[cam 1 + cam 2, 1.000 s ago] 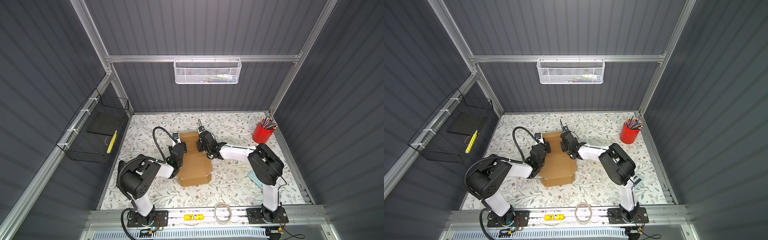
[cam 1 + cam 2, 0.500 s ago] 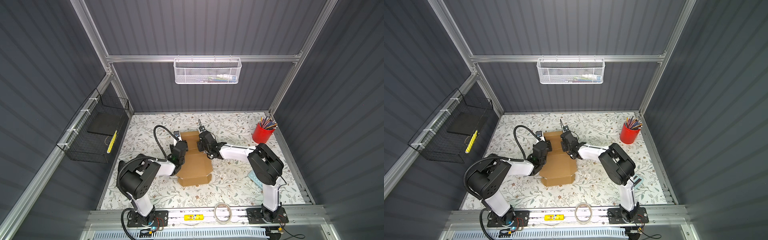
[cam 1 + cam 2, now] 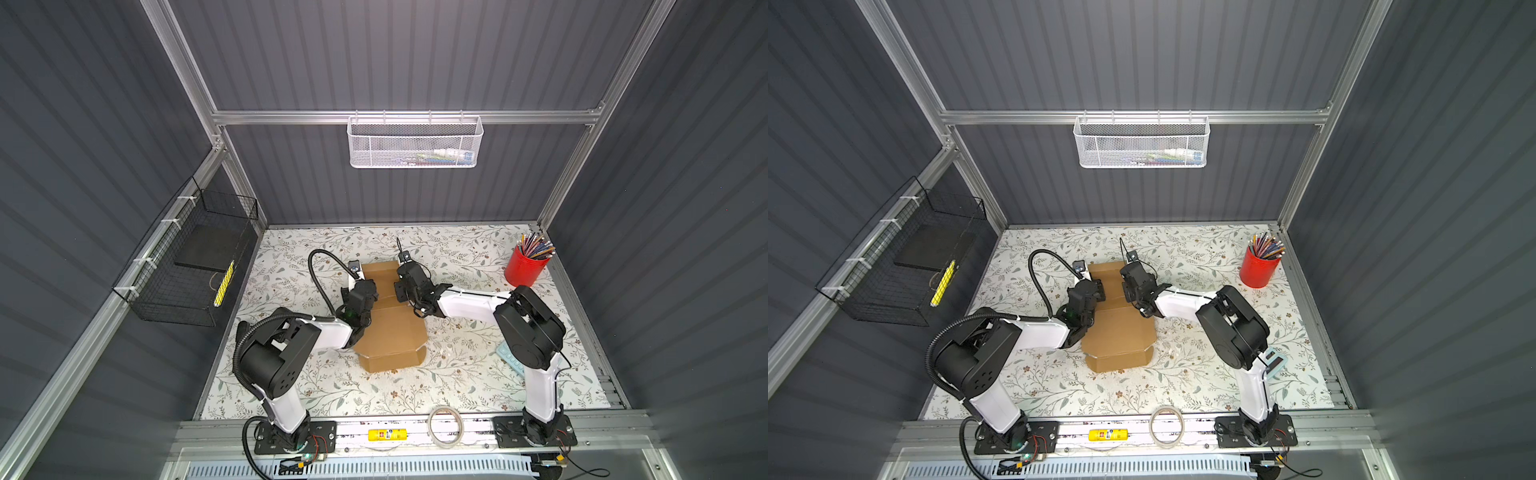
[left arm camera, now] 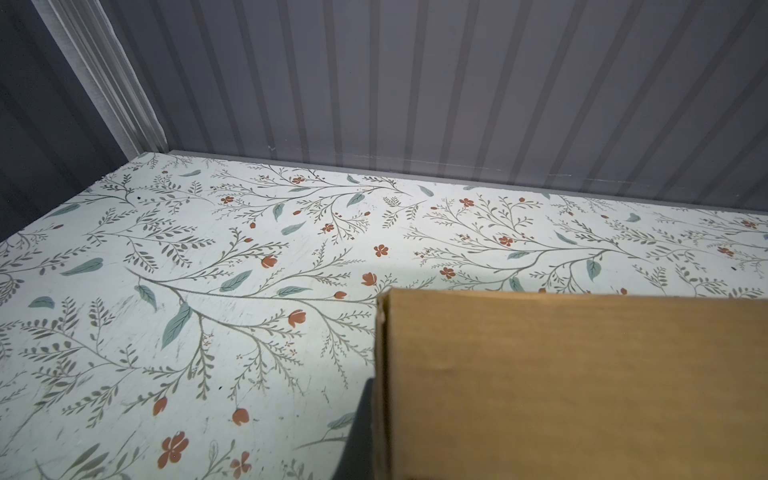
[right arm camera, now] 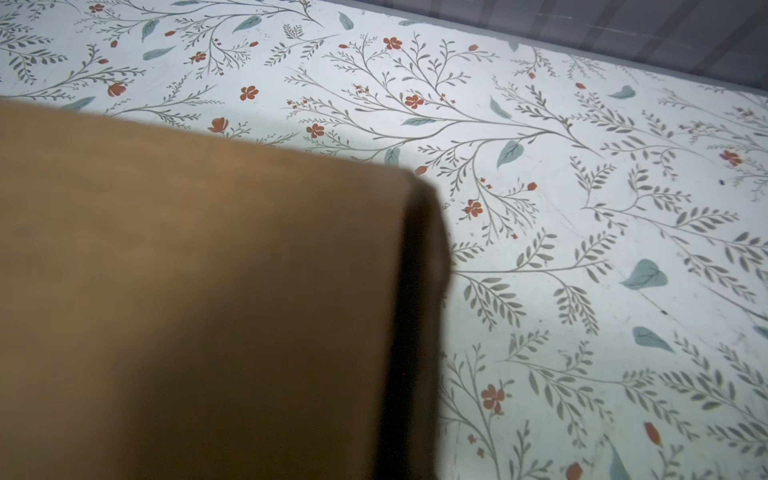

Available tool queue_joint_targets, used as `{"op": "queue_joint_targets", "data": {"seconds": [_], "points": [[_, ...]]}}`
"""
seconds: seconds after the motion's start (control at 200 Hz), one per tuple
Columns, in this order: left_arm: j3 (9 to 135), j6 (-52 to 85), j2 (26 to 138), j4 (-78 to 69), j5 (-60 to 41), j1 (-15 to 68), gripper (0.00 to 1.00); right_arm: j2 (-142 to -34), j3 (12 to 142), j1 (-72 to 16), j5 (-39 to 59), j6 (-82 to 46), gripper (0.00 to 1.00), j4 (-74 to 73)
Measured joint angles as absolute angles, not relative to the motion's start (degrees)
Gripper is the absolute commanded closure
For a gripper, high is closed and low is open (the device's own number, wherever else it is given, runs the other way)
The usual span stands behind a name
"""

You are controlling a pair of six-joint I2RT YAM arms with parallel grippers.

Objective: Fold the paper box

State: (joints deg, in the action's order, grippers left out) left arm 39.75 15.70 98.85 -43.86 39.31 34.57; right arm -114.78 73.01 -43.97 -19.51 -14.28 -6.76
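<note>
The paper box (image 3: 392, 336) (image 3: 1117, 332) is plain brown cardboard in the middle of the floral table, partly folded, with a far panel (image 3: 380, 272) between the two arms. My left gripper (image 3: 368, 291) (image 3: 1096, 289) is at that panel's left edge and my right gripper (image 3: 401, 286) (image 3: 1126, 286) at its right edge. In the left wrist view one dark finger (image 4: 360, 424) presses against the cardboard (image 4: 573, 386), and the other finger is hidden behind it. In the right wrist view a blurred dark finger (image 5: 419, 332) lies against the cardboard (image 5: 199, 291) in the same way.
A red cup of pencils (image 3: 525, 270) stands at the back right. A tape roll (image 3: 445, 419) and a yellow item (image 3: 386, 435) lie on the front rail. A black wire basket (image 3: 195, 266) hangs on the left wall and a white mesh basket (image 3: 413, 143) on the back wall.
My left gripper has stayed at the box's left edge. The right gripper has stayed at the far panel's right edge.
</note>
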Motion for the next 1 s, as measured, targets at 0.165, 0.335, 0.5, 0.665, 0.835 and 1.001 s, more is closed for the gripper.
{"op": "queue_joint_targets", "data": {"seconds": [0.165,0.335,0.5,0.665,0.835,1.001], "points": [[39.8,15.7,98.8,-43.5,39.5,34.6,1.00,-114.8,73.0,-44.2,-19.4,-14.6,0.79,-6.7],[39.8,15.7,98.8,-43.5,39.7,34.6,1.00,-114.8,73.0,-44.3,-19.4,-14.9,0.78,-6.7],[39.8,15.7,98.8,-43.5,39.7,34.6,1.00,-114.8,72.7,-44.6,-19.5,-15.6,0.77,-6.8],[39.8,15.7,98.8,-43.5,40.0,34.7,1.00,-114.8,71.8,-45.0,-19.8,-16.7,0.77,-7.4],[39.8,15.7,98.8,-43.5,40.2,34.8,1.00,-114.7,71.4,-45.2,-20.2,-17.4,0.76,-8.2],[39.8,15.9,98.8,-43.5,40.2,34.8,1.00,-114.7,71.3,-45.3,-20.2,-17.9,0.75,-8.4]]}}
